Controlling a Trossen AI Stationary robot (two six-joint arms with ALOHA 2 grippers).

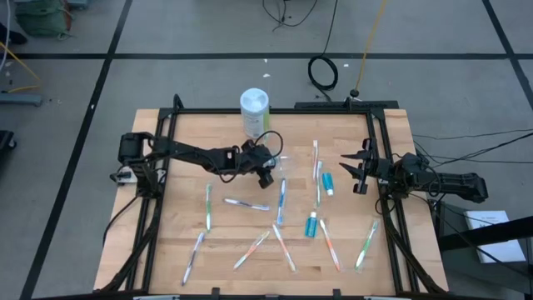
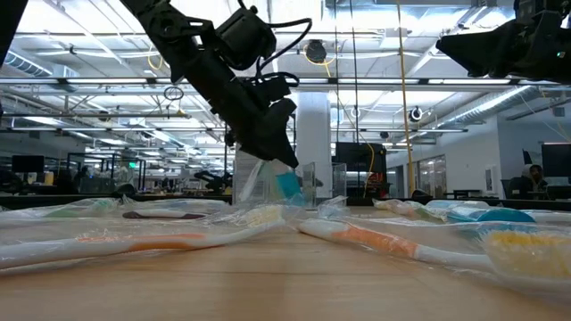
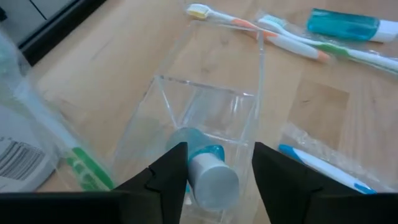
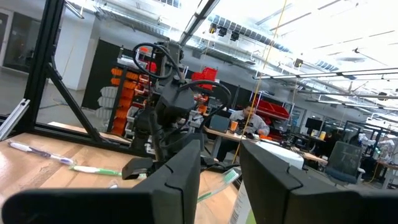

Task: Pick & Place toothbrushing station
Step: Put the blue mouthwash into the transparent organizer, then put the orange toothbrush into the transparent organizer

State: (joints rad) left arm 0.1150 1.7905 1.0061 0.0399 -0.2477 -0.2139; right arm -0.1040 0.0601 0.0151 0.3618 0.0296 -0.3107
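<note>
Left gripper open around a teal white-capped toothpaste tube resting in the clear plastic cup on the tabletop. Right gripper waiting released near the right edge, toothbrushes lying scattered between.

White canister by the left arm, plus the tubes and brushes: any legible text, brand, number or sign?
None can be read.
white canister: green label, print too small; the left wrist view shows only a barcode, digits blurred.
toothpaste tubes: teal, no legible print.
toothbrushes: no readable marking.
paper sheet off the table: text too small.
</note>
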